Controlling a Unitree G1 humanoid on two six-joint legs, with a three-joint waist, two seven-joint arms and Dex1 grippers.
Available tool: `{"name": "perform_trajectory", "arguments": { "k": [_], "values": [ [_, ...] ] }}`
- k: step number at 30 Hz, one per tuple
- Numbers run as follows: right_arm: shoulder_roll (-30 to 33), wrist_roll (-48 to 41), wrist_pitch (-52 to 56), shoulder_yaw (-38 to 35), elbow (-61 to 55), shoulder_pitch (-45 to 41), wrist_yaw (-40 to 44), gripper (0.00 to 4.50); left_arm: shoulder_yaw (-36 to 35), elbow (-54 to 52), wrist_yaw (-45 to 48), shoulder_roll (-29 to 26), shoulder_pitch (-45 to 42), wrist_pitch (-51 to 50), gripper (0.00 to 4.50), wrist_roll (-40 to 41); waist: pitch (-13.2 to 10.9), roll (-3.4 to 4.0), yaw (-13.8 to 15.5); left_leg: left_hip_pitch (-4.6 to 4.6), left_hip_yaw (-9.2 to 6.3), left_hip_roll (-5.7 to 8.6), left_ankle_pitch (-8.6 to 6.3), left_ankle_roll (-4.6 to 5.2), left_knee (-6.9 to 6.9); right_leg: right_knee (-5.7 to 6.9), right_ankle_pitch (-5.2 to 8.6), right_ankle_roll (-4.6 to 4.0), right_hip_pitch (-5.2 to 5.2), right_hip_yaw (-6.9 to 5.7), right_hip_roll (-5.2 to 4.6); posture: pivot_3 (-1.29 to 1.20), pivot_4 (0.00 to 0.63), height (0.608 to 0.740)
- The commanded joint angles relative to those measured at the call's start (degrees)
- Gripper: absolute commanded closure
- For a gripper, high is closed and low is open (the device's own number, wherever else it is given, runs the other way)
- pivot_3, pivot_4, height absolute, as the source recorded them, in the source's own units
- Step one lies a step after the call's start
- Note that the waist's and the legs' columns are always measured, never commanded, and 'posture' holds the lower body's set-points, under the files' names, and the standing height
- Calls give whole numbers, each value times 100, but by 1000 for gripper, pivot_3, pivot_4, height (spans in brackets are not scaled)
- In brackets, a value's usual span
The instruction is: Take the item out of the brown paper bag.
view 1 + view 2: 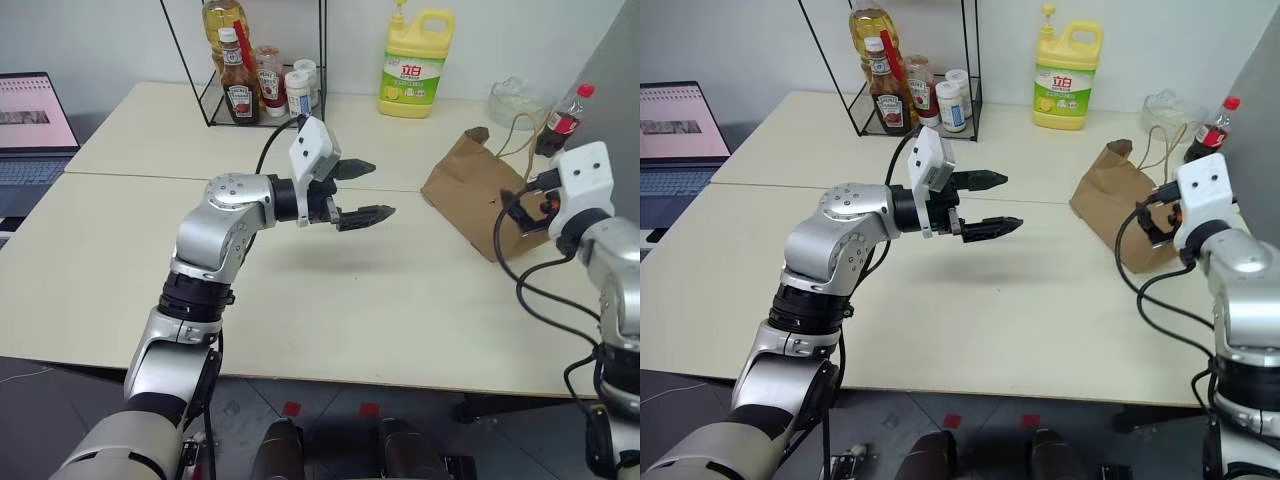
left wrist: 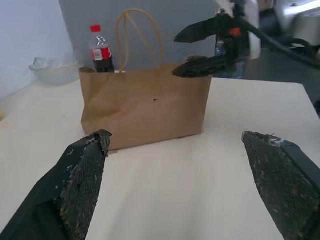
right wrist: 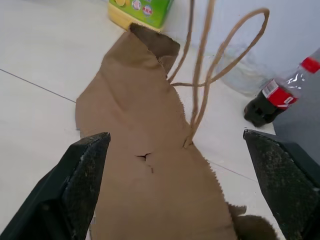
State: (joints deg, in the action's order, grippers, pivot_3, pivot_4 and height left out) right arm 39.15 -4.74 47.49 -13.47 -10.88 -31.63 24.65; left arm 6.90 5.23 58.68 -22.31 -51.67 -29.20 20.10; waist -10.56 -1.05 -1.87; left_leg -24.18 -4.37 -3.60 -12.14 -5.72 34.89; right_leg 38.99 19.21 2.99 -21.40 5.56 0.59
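Two open hands — left hand [image 1: 366, 191], right hand [image 2: 200, 49] — one brown paper bag [image 1: 470, 190]

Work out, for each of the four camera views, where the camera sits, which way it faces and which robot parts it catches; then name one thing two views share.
Left eye view: on the head, facing forward and down over the table; both arms show.
Right eye view: beside it, same scene.
Left wrist view: on the left wrist, facing the brown paper bag side-on; its own open tool and the right tool show.
Right wrist view: on the right wrist, over the bag; own open tool.
Shared: both wrist views show the cola bottle.
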Motion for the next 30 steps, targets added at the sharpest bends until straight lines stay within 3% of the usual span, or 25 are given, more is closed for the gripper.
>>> {"name": "perform_trajectory", "arguments": {
  "k": [1, 15, 30],
  "values": [
    [285, -136, -381, 37, 738, -522, 338, 0, -19, -51, 83, 11, -212, 160, 13, 49, -2, 3, -3, 0, 0, 0, 0, 0, 1, 0, 0, 0, 0, 0, 0, 0, 150, 740],
    [57, -81, -1959, 316, 4109, -2603, 321, 0, -78, -138, -16, -8, -298, 107, 13, 63, -11, 17, -6, 0, 7, -2, 7, -12, 6, 6, -1, -2, -1, 3, -2, 0, 150, 740],
    [-120, -214, -2755, 88, 6666, -3964, -161, 0, -90, -162, -70, -75, -304, 131, 13, 42, -13, 21, -9, -1, 16, -1, 12, -21, 6, 8, -1, -2, -3, 3, -7, 0, 150, 740]
  ]
}}
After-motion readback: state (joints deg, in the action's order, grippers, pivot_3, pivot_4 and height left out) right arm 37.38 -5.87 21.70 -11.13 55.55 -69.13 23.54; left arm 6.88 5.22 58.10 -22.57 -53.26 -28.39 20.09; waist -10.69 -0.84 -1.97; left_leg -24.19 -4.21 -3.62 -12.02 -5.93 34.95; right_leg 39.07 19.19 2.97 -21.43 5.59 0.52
